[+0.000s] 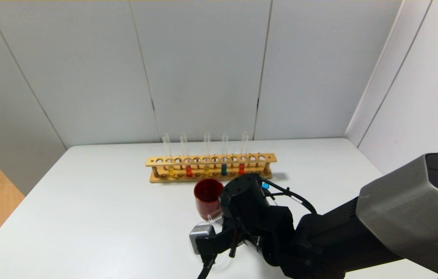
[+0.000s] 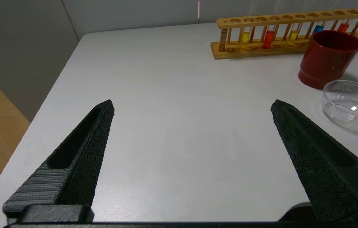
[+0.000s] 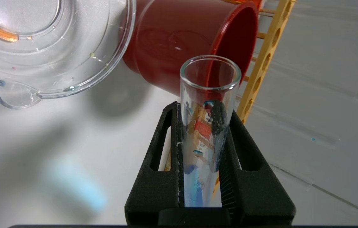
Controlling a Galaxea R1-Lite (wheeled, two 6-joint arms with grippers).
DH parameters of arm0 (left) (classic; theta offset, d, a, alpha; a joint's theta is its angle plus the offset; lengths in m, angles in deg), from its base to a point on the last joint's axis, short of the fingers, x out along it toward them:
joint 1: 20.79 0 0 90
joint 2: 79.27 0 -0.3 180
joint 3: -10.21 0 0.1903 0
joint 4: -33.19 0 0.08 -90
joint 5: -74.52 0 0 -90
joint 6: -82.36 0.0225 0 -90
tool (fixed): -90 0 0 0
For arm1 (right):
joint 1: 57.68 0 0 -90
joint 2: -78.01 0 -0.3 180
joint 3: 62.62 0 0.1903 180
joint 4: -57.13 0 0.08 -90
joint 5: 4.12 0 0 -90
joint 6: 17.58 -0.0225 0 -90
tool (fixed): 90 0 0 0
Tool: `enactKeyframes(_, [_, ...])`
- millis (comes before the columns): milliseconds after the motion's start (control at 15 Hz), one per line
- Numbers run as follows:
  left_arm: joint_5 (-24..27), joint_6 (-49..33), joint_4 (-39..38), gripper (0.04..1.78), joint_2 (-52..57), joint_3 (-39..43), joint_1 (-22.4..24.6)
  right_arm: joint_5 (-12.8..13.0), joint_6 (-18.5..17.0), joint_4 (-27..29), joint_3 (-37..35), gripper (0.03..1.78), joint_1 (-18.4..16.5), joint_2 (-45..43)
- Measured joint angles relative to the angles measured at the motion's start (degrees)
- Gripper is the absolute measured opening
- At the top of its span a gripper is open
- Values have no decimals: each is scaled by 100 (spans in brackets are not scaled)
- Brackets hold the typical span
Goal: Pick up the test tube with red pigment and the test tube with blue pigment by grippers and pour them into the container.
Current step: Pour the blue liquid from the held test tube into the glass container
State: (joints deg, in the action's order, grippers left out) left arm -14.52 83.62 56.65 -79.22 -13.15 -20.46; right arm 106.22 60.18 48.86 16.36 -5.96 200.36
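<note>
My right gripper (image 3: 205, 109) is shut on the test tube with blue pigment (image 3: 209, 95), which is tilted with its open mouth near the red cup and the container. Blue liquid lies near the gripper's base and blue drops cling inside the tube. In the head view its blue end (image 1: 265, 185) shows behind my right wrist (image 1: 246, 201). The container (image 3: 49, 47), a clear glass beaker with an orange trace at the bottom, also shows in the left wrist view (image 2: 349, 103). A test tube with red pigment (image 2: 269, 38) stands in the rack. My left gripper (image 2: 192, 106) is open and empty over bare table.
A wooden rack (image 1: 211, 159) stands across the back with yellow, red and teal tubes. A dark red cup (image 1: 208, 197) stands in front of it, right beside the beaker (image 1: 211, 221). White wall panels enclose the white table (image 1: 106, 217).
</note>
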Motion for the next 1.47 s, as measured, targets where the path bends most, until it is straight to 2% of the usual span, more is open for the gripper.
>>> enactKeyframes(667, [-2,-1,0,175,0,0,-2,4,524,112,-35,39,11,52])
enactKeyframes(1467, [0,2,0,175,0,0,0,17,562,223,-2,39,21,94])
